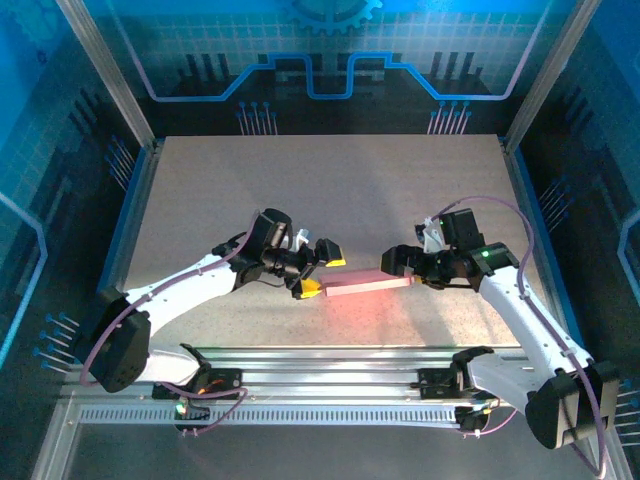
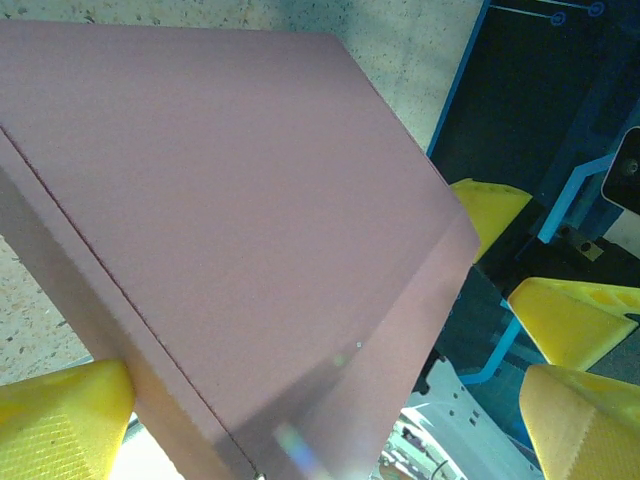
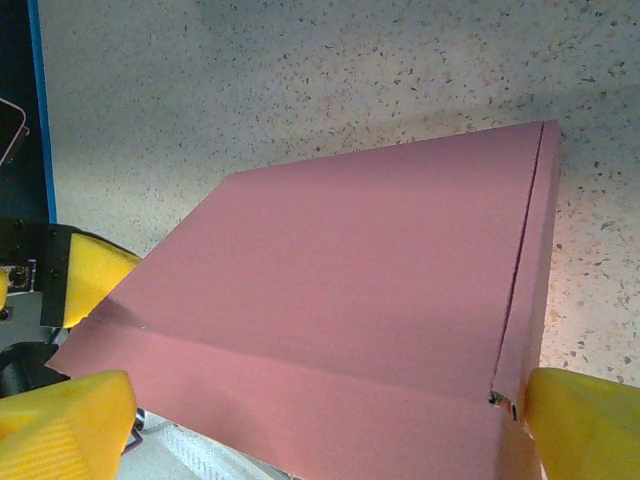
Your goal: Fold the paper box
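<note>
A shallow pink paper box [image 1: 368, 286] is held up above the speckled surface [image 1: 300, 190], just below the centre of the overhead frame, with the left hand [image 1: 320, 270] at its left end and the right hand [image 1: 403, 268] at its right. Both hands are spread fully wide and hold the box up between them, their yellow fingers [image 3: 590, 420] straddling the box's ends. The fold would likely go best if both press in evenly together, so the thin card neither skews nor buckles.
</note>
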{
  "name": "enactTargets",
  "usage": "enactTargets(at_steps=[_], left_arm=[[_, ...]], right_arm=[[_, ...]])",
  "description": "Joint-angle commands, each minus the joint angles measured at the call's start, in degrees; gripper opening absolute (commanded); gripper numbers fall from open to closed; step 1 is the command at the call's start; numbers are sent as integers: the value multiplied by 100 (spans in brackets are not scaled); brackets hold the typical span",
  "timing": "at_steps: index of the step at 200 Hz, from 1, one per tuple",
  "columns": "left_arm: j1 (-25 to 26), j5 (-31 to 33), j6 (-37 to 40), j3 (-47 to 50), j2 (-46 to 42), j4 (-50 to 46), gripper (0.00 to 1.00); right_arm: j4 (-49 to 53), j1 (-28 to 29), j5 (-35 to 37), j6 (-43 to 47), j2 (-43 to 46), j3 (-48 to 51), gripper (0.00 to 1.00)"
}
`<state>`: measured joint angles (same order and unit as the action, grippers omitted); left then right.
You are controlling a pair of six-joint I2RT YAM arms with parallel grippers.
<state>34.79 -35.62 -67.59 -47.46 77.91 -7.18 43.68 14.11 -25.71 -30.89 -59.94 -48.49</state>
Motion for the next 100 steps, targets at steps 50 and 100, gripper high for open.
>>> enactTargets(at_steps=[50,100], left_arm=[[272,-208,-26,-21,149,203,99],[443,-252,-85,-97,290,240,99]], right_arm=[[-168,-30,-371,-75,-245,-160,100],[-145,-28,-364,-57,-373,-388,100]])
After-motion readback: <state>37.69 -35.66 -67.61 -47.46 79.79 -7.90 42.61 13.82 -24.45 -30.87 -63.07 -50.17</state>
